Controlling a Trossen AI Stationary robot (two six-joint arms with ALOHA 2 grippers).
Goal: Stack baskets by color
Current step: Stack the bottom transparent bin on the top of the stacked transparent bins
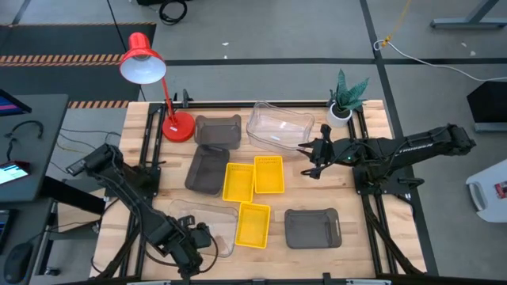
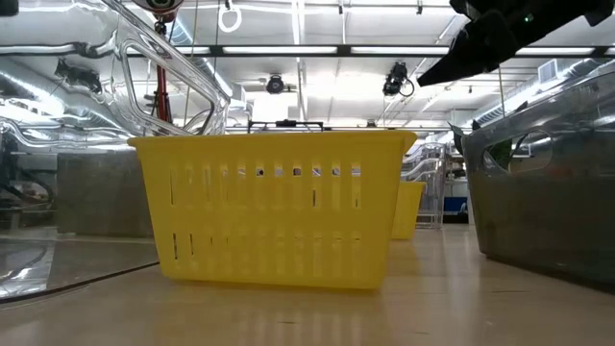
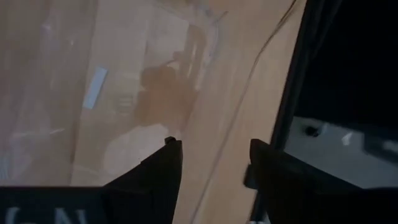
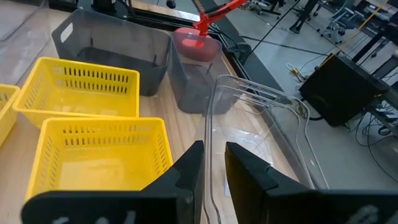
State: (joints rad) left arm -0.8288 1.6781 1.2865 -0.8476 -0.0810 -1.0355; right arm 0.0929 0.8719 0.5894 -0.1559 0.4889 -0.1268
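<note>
Right pincer (image 1: 314, 158) empty above clear basket (image 1: 277, 127) rim near surface's far edge: slip risk; left pincer (image 1: 192, 247) apart near front-left corner.

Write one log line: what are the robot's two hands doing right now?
left gripper: open over clear basket | right gripper: slightly open above clear basket rim

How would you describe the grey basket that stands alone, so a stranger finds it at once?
Start at the table's near edge, on the right arm's side. The dark grey basket sits there, just right of a yellow basket. The other grey baskets stand by the red lamp.
</note>
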